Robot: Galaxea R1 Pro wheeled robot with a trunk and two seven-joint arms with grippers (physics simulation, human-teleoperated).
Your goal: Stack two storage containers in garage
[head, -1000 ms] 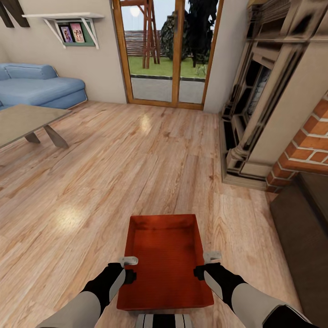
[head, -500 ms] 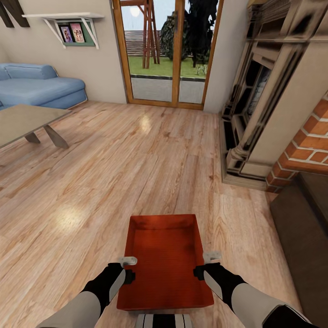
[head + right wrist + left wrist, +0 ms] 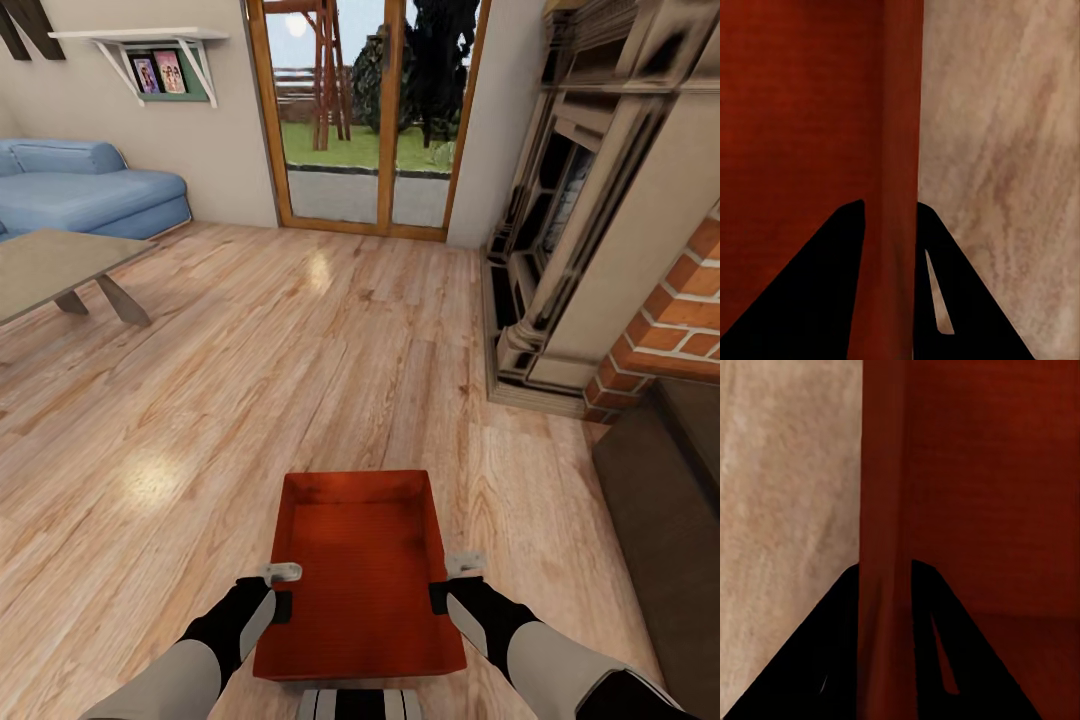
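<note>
One orange-red open-top storage container (image 3: 360, 570) hangs low in front of me above the light wood plank floor (image 3: 300, 370) of the living room. My left gripper (image 3: 283, 592) is shut on its left wall, and my right gripper (image 3: 446, 584) is shut on its right wall. In the left wrist view the container's wall (image 3: 885, 502) runs between the dark fingers of the left gripper (image 3: 885, 566). The right wrist view has the opposite wall (image 3: 900, 135) pinched in the right gripper (image 3: 891, 204). A second container is out of view.
A blue sofa (image 3: 90, 190) and a low table (image 3: 50, 270) stand at the left. Glass doors (image 3: 365, 110) lie straight ahead. The brick-and-stone fireplace (image 3: 600, 220) and a dark low cabinet (image 3: 665, 520) line the right side.
The container and both grippers have shifted very slightly, the near edge a touch higher. The room stays where it was.
</note>
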